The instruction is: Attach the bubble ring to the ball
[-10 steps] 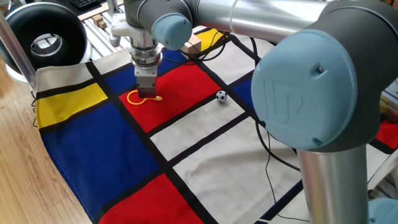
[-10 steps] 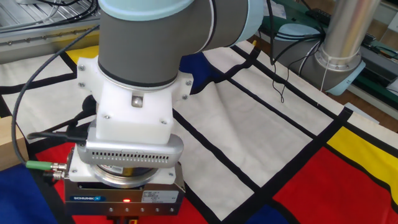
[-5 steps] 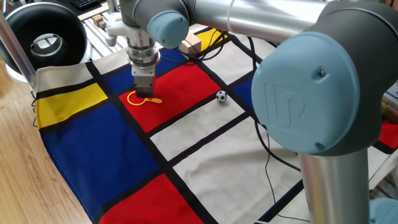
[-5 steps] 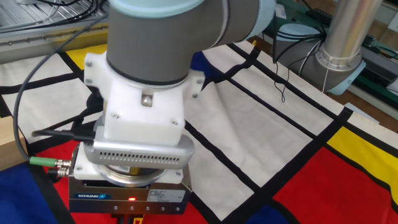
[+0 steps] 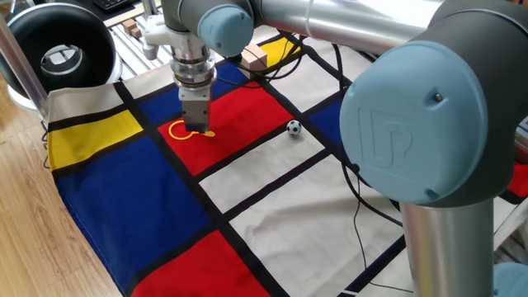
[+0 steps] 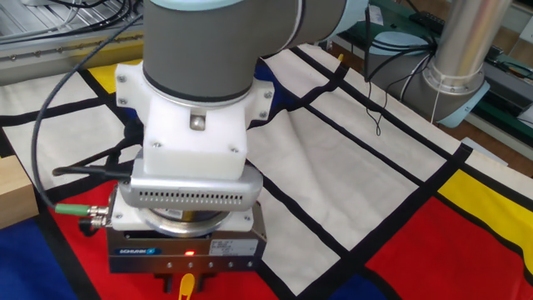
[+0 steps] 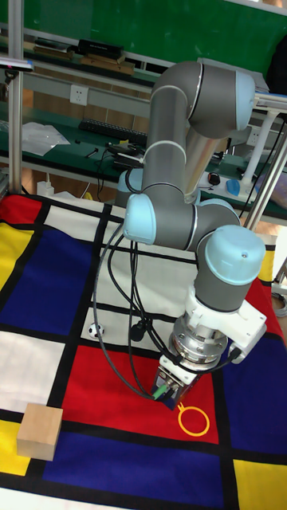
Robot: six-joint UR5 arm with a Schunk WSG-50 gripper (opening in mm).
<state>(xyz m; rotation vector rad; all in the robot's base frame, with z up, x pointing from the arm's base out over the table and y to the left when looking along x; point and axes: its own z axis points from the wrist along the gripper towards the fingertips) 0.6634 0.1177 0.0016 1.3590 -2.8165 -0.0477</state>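
The bubble ring (image 5: 182, 129), a thin yellow loop with a short handle, lies flat on a red square of the cloth. My gripper (image 5: 198, 127) points straight down with its fingertips at the handle, just right of the loop. In the other fixed view a yellow bit of the handle (image 6: 185, 286) shows under the gripper body; the fingertips are cut off there. The tall view shows the ring (image 7: 192, 420) beside the gripper (image 7: 168, 396). The small black-and-white ball (image 5: 294, 127) rests on a white square next to the red one, well to the right, also seen as the ball (image 7: 96, 330).
A tan wooden cube (image 5: 254, 58) sits at the far side of the cloth, the same cube (image 7: 40, 430) in the tall view. Black cables (image 5: 355, 194) trail over the white squares. A round black device (image 5: 59, 45) stands at the back left. The cloth's edge (image 5: 58, 177) meets wooden floor.
The gripper shifted slightly left, then back right over the ring's handle. The yellow handle now shows under the gripper in the other fixed view. Ring and ball stayed put.
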